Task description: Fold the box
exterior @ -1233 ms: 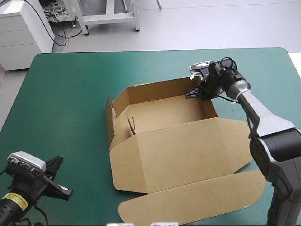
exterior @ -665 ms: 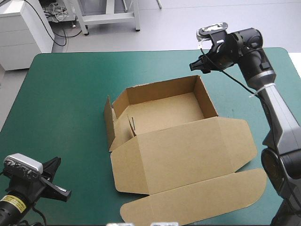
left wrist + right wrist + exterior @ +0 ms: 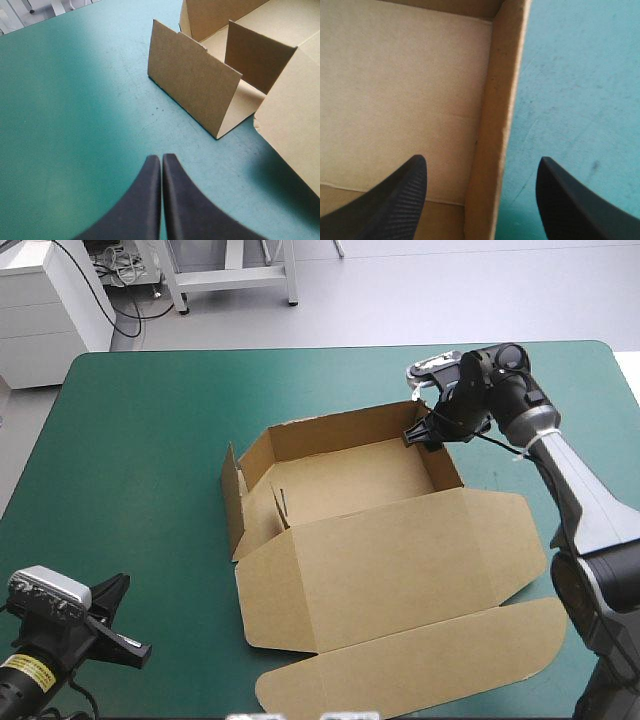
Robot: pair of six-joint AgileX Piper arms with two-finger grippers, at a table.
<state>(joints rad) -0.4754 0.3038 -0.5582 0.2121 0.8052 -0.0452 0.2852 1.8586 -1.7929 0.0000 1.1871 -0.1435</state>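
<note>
Brown board is being carried near the middle of the teal-green surface [image 3: 150, 440], a little toward its right edge. There the box [image 3: 370, 530] is lying as an open tray, with its far and right walls raised and its lid [image 3: 400, 570] spread flat toward the near edge.

The right wall [image 3: 495, 125] is being straddled by the right end effector [image 3: 418, 435], close to the far right corner. That end effector is released, with its black fingers [image 3: 395, 200] held wide apart. One is hanging over the tray floor and the other over the bare cover outside. The wall's long axis is being presented straight ahead between them, so a pinch across the board's thickness is judged to need little realignment.

The left end effector [image 3: 140, 648] is being kept clenched, its fingers meeting in a point, at the near left corner and well apart from the box. The upright left flap [image 3: 192, 95] is being faced from there, ahead of the tips. The right arm is judged much the nearer to the work.
</note>
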